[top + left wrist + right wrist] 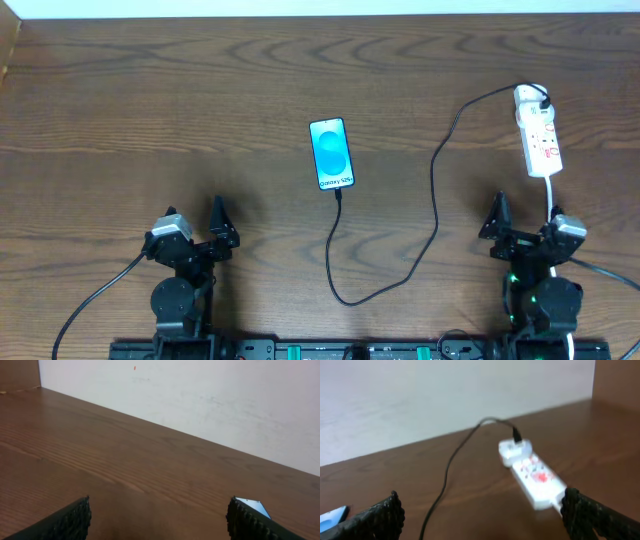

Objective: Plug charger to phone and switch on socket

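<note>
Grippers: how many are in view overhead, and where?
2. The left gripper is near-left, raised well above the table, open and empty; the right gripper sits near-right, open and empty, just short of the socket. None appears hidden.

The desk (150, 100) is dark wood with a strong grain and a satin finish. The phone (332, 153) has a glossy screen. The socket (540, 140) is smooth white plastic, the charger's cable matt black. The left end effector (159, 512) has black, rough-knurled pads (70, 522).
</note>
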Tool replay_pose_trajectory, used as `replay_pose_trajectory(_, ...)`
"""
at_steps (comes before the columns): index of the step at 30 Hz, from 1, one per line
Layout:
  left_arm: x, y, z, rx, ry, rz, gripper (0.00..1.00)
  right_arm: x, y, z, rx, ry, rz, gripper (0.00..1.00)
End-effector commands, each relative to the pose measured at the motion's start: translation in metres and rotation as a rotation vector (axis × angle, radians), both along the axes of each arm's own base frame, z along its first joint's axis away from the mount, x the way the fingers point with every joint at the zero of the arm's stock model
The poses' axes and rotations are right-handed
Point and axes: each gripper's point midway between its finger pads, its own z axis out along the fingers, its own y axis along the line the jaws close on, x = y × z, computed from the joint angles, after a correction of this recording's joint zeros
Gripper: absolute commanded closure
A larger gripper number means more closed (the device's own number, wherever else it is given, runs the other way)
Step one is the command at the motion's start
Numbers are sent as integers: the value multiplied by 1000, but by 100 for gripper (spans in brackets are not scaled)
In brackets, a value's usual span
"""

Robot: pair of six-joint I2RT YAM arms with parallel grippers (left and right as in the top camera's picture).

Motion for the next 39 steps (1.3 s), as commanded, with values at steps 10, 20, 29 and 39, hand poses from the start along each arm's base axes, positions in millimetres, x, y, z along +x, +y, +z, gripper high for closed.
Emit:
replay_pose_trajectory(10,-1,3,-17,10,54,16,14,0,14,-1,-265,30,100,1)
replay_pose_trajectory(20,-1,3,-17,10,54,16,14,0,15,-1,-243,27,99,1)
replay_pose_trajectory(29,-1,3,-17,10,54,16,14,0,16,-1,-243,26,104,1)
replay_pose_trajectory(39,-1,3,-17,10,54,16,14,0,16,-1,-243,26,104,1)
